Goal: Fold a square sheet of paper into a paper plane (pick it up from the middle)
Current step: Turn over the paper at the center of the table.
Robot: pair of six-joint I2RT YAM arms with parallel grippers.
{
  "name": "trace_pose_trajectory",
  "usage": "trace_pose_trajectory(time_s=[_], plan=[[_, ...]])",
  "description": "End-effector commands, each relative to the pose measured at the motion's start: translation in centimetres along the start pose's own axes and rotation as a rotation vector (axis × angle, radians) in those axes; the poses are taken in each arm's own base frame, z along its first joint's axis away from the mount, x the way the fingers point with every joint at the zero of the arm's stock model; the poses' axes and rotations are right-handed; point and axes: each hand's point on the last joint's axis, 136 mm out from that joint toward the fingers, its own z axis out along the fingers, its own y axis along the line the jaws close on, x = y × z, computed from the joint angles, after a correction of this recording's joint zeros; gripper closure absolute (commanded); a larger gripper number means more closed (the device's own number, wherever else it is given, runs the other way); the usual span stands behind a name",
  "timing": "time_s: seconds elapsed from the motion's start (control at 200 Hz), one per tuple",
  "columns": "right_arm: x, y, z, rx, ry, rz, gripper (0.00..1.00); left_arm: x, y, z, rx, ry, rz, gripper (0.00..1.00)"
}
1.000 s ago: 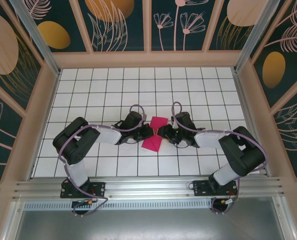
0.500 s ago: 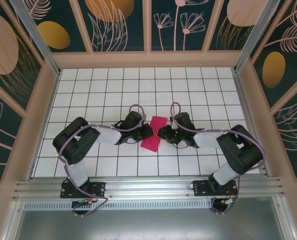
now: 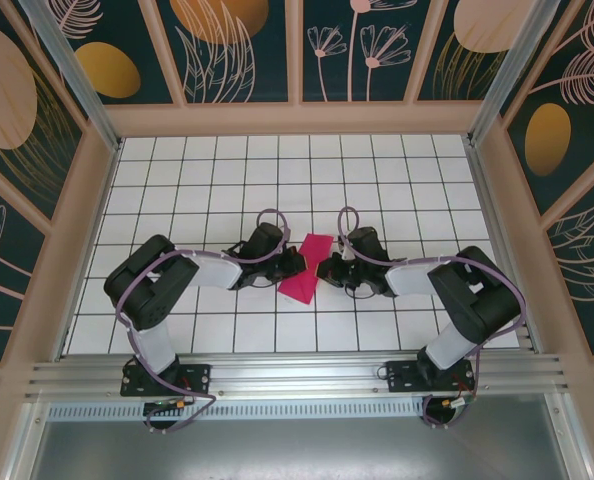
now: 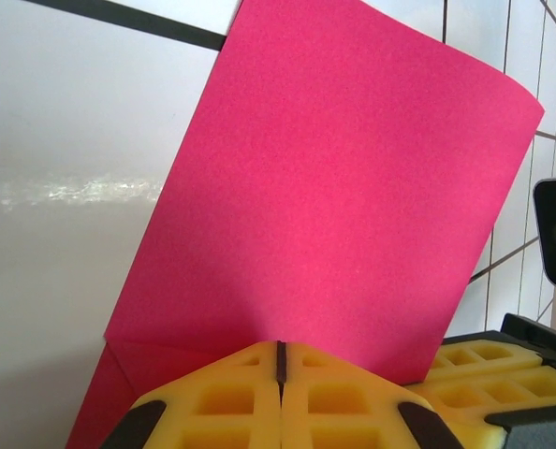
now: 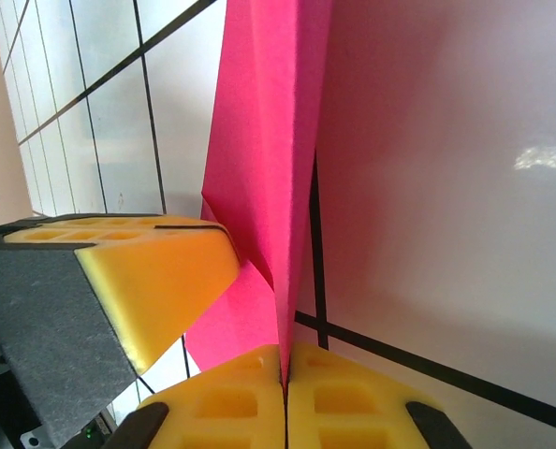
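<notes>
Gripping the square sheet of paper (image 4: 343, 187) from one side, with the yellow pads of the left gripper (image 4: 280, 360) shut on nothing, tips against the face of the sheet, and those of the right gripper (image 5: 285, 374) closed tightly on one edge. Folded along a crease and standing partly upright between the two. Near the middle of the white tiled table (image 3: 177, 190), both arms reaching inward.

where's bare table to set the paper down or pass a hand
Bare table runs from the pink paper to the back wall, and into both far corners. A smaller free patch lies between the left arm and right arm, by the near rail. Crowded: the centre, where right gripper pinches the paper and the shut left gripper only presses on it.
</notes>
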Motion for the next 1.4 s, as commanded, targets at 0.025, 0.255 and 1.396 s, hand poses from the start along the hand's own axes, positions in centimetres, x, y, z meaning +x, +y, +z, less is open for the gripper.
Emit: trace_pose_trajectory(time_s=[0.025, 0.255, 1.396], plan=[[-0.1, 1.1, -0.4, -0.022, -0.009, -0.043, 0.97, -0.6, -0.8, -1.5, 0.001, -0.046, 0.001, 0.94], [-2.6, 0.9, -4.0, 0.204, -0.113, -0.14, 1.0, -3.4, -2.5, -6.1, -0.028, -0.23, 0.011, 0.9], [-2.1, 3.7, -0.2, 1.074, 0.045, -0.628, 0.99, -4.5, 3.8, -21.5, -0.131, -0.763, -0.179, 0.82]])
